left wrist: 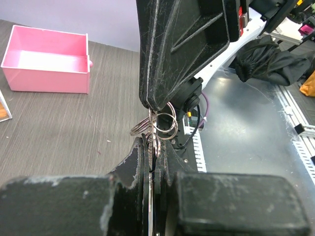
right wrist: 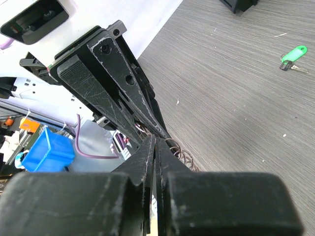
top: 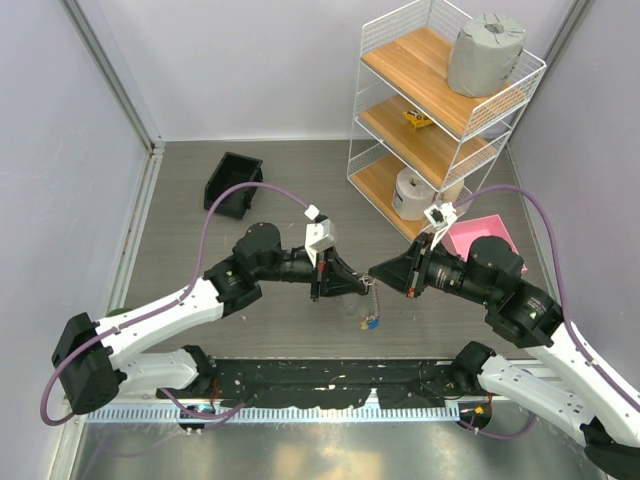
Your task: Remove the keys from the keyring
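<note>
Nearest your left wrist lens: the left gripper (left wrist: 152, 164), fingers together, was nipped on a sliver of bright metal at the foot of the keyring (left wrist: 165, 123). You could not have told from here whether that sliver was ring wire or a key blade. Directly opposite, the right gripper (left wrist: 153, 104) was closed on the top of the same ring cluster.

Position: the keyring was held between the two tips, up off the table (top: 200, 210), near the front centre. The chain (top: 374, 300) dropped from it, with the keys (top: 370, 322) dangling at the bottom.

Likely reason for the hold: with two opposed pinches you could steady the ring, part a coil and slide a key round it. The keys hanging free kept their weight clear of the fingers.

Counts:
- Grippers on the ring: two.
- Loops visible: at least three, overlapping.
- Key heads made out from above: two, one blue and one yellow. No black one could be made out.
- Green-tagged key (right wrist: 294, 53): one, lying well apart.
- Bins: one pink bin (left wrist: 47, 59) and one black bin (top: 233, 185).
- Wire shelf (top: 400, 60): one, with three tiers.
</note>
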### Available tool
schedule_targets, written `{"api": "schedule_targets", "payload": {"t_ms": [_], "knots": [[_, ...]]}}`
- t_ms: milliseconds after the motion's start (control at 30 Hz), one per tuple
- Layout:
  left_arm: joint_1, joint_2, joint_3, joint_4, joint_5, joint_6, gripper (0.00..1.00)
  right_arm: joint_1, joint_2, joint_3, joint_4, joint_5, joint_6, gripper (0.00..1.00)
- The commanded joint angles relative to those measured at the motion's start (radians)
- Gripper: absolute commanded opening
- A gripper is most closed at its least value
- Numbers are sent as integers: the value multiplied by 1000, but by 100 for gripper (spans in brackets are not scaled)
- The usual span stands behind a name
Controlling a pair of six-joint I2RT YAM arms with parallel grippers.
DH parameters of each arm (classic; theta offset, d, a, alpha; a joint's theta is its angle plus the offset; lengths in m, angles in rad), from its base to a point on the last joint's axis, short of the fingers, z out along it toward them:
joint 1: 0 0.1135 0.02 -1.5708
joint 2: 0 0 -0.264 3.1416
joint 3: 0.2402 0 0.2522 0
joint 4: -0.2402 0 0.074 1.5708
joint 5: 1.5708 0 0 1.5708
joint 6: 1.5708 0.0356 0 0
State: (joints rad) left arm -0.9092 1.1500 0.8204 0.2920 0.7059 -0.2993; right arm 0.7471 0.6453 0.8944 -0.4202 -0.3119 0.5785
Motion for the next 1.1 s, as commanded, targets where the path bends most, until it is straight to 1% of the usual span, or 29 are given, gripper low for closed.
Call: {"api": "schedule_targets", "payload": {"t_ms": [0,100,367,467,600,700,833,1067], "knots": [[-16,-1,29,-13,-37,55,0,5,-16,46,34,7,18,5],[-30,-3,36,-42,-62,83,0,6,-16,57,15,26,21,5],[-59,13,51,-114,-138,138,4,6,8,69,-31,74,18,5],[-66,20,60,-132,-160,143,11,6,30,69,-29,73,18,5],[-66,19,56,-128,-169,137,34,5,40,67,-20,71,18,5],[-66,1,48,-120,-178,134,44,6,40,67,-20,80,14,5],[-66,-22,45,-128,-184,131,50,6,42,67,-23,85,3,5],[-63,-56,49,-129,-158,117,53,6,25,61,-19,76,-37,5]]}}
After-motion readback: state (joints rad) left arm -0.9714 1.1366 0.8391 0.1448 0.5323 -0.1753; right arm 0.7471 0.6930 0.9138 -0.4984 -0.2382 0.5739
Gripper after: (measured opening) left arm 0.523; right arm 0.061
